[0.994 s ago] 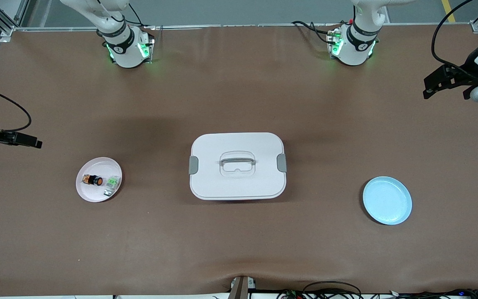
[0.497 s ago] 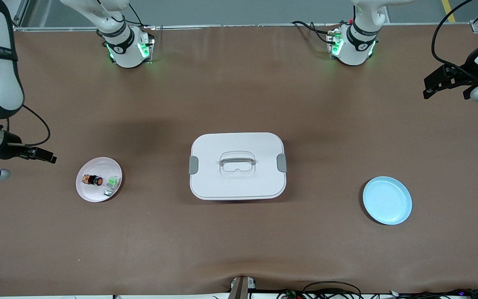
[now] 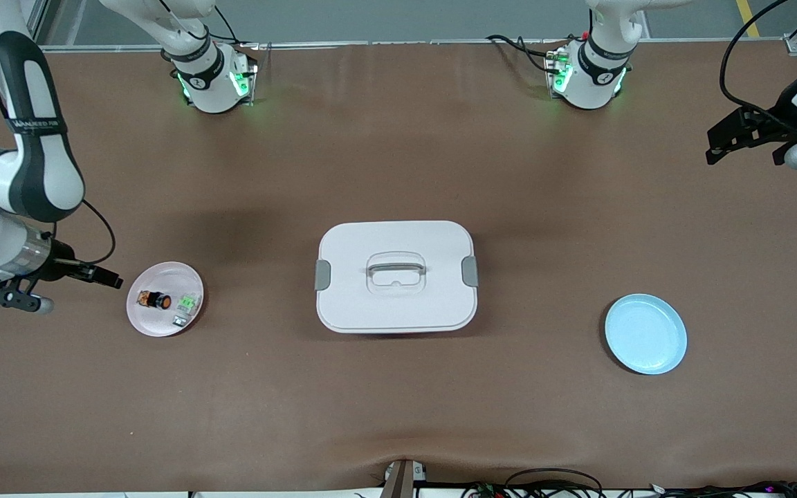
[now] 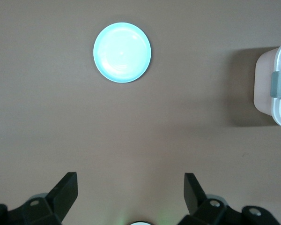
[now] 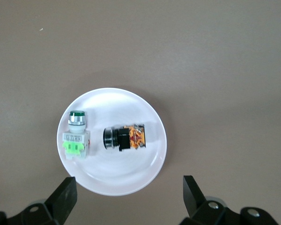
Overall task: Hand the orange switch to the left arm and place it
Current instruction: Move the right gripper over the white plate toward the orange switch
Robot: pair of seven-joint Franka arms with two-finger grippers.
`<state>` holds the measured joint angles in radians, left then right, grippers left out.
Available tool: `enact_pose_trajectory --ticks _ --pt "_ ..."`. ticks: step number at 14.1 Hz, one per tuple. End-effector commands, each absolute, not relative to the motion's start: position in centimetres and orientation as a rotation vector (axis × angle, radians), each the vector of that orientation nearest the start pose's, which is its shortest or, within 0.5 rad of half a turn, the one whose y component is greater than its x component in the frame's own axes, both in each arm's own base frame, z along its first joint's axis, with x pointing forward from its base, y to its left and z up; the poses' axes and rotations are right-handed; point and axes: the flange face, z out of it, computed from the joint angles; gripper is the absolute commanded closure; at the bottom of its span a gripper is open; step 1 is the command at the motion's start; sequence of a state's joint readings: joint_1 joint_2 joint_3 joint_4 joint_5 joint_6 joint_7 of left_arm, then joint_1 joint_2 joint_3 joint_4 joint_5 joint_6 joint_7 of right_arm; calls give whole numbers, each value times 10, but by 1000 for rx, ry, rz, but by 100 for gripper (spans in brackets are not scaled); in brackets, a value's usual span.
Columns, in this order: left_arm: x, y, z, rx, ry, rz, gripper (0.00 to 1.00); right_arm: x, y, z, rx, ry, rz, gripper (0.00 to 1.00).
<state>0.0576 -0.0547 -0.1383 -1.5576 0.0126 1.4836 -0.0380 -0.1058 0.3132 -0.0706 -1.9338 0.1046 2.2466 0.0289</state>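
The orange switch [image 3: 154, 299] [image 5: 124, 138] lies on its side on a small pink-white plate [image 3: 163, 324] [image 5: 117, 176], toward the right arm's end of the table. My right gripper [image 3: 111, 281] [image 5: 129, 182] hangs open over the table at the plate's edge, holding nothing. The white lidded box [image 3: 396, 277] [image 4: 277, 93] stands mid-table between the two plates. My left gripper [image 3: 724, 142] [image 4: 130, 176] is open and empty, waiting high over the left arm's end of the table.
A green-and-grey component [image 3: 189, 302] [image 5: 75, 136] shares the plate with the switch. A light blue plate [image 3: 645, 334] [image 4: 122, 52] with nothing on it sits toward the left arm's end. Both arms reach in from the table's ends.
The right arm has swung in from the table's end toward the pink plate, and its gripper now hangs at the plate's edge. The left arm has not moved.
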Motion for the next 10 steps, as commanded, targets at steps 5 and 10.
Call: enact_pose_trajectory --ticks 5,10 --pt "523 -41 659 -3119 84 33 0 611 -79 269 -3045 413 -29 0" --pt "524 -42 659 -3120 86 33 0 602 -80 241 -3053 411 -3 0"
